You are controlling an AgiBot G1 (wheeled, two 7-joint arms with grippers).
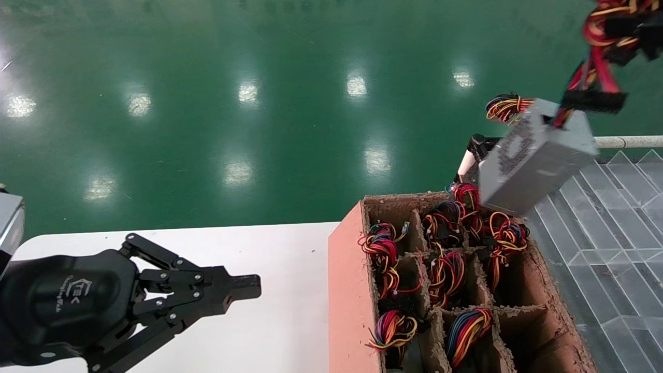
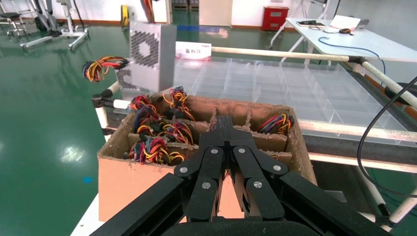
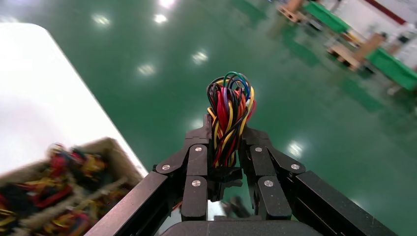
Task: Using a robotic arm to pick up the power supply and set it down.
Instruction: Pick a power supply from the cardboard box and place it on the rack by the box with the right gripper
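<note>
Nearest you, the left gripper (image 1: 243, 287) hangs idle over the white table (image 1: 279, 269), just beside the box's (image 1: 352, 290) salmon outer wall, its fingers (image 2: 227, 129) pressed together with nothing between them. The box itself is brown cardboard, split by ragged dividers into cells, and most of the cells you can see hold coloured wire loops (image 1: 380, 246); the cells on the side away from the table look bare.

Above the box's far corner, the power supply (image 1: 533, 158) is in the air, tilted, with its perforated fan grille turned toward you. It touches neither the box nor the clear tray (image 1: 616, 207) that lies beyond the box on the side away from the table. Its wire bundle (image 1: 595, 67) runs upward from the housing, and a smaller wire loop (image 1: 505, 107) sticks out from a second power supply behind it.

Your right gripper (image 3: 227, 147) is clamped on that bundle, the red, yellow and black strands pinched between its fingers (image 3: 255, 140), so the supply dangles from its wires. Behind everything lies the glossy green floor (image 1: 233, 93).
</note>
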